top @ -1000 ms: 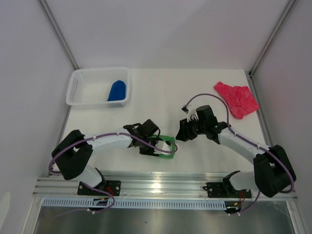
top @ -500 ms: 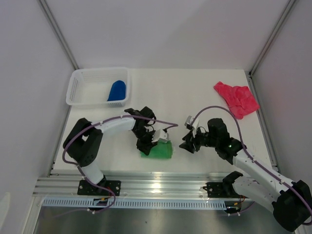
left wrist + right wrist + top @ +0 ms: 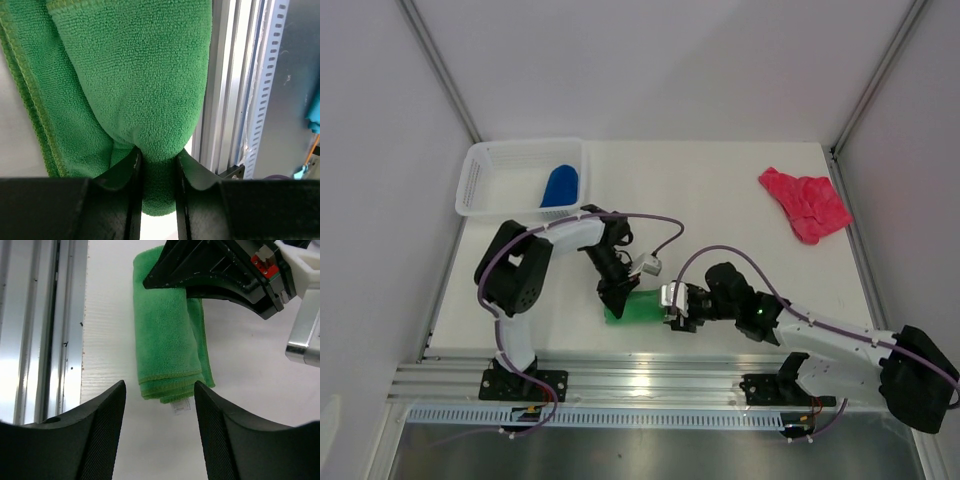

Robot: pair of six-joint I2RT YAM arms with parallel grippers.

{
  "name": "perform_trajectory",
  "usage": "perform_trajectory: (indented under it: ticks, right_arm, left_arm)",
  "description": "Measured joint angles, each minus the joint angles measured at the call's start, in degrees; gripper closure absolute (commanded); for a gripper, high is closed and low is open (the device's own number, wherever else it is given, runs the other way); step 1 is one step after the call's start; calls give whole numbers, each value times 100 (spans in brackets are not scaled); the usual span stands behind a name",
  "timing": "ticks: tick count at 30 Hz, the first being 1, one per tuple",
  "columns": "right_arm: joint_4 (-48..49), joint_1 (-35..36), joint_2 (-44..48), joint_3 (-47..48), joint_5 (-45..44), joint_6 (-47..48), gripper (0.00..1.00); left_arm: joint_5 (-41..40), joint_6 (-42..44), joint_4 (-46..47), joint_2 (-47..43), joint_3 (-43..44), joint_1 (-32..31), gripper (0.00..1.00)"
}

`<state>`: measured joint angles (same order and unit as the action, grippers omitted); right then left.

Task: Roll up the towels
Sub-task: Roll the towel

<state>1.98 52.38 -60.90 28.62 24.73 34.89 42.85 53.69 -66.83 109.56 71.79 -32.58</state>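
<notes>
Near the front edge of the bench: green towel gripped

At one end of the rolled green towel, the left end effector is pinched tight on the cloth. At the other end, the right end effector is spread wide and holds nothing. The blue towel lies in the basket. The pink-red towel lies crumpled at the far right.

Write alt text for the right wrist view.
A loosely rolled bright green cloth towel lies on the white table, its far end gripped by the black left gripper. The open black fingers of the right gripper frame its near, tagged end.
</notes>
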Motion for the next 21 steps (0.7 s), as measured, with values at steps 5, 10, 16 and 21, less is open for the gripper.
perform_trajectory:
  ticks: [5, 10, 16, 21]
  right_arm:
    - [308, 4, -745, 59, -37, 2, 38]
    - [380, 9, -1268, 199, -24, -35, 36]
    - [326, 9, -1738, 498, -142, -26, 81]
    - [-70, -22, -2107, 883, -127, -216, 100]
  left_arm:
    - [48, 70, -164, 164, 118, 22, 71]
    - [87, 90, -199, 188, 120, 35, 69]
    - [94, 92, -221, 190, 120, 44, 57]
    - [153, 98, -321, 188, 122, 79, 42]
